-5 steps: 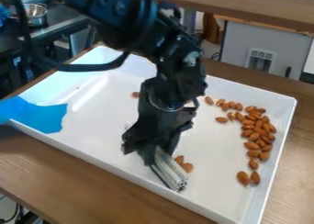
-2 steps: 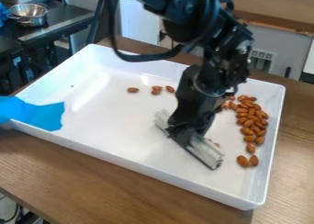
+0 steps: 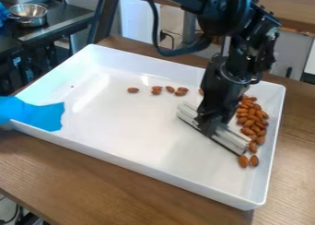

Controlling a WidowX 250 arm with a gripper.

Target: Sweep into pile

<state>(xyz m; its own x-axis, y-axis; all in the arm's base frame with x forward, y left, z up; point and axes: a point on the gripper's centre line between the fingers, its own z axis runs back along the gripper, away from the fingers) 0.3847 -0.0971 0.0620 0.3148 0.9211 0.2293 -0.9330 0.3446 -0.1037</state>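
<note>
Camera view: gripper (image 3: 208, 127) is hanging over the right half of the tray (image 3: 141, 168), clamping the sweeper bar (image 3: 232, 137) near mid-length. Bar is lying diagonally, its near end sitting right beside the almond pile (image 3: 252, 120). Pile is running along the tray's right edge, toward the far right corner. Two almonds (image 3: 243, 161) are sitting just off the pile's near end. Stray almonds (image 3: 133, 90) are forming a loose row toward the tray's far edge. Blue material (image 3: 46, 117) is draping over the left corner.

Handling, my read: bar is looking light and stiff, probably smooth-faced, so a mid-length hold is making sense. Off-centre load could be twisting it in the claw. Almonds should be behaving as light, hard, skiddy bits: no need for pinching them, just low, slow pushing with the long face. Bar riding high would be letting some slip under; fast strokes would be spilling them round the ends. Strays are still needing a sweep toward the pile.
</note>
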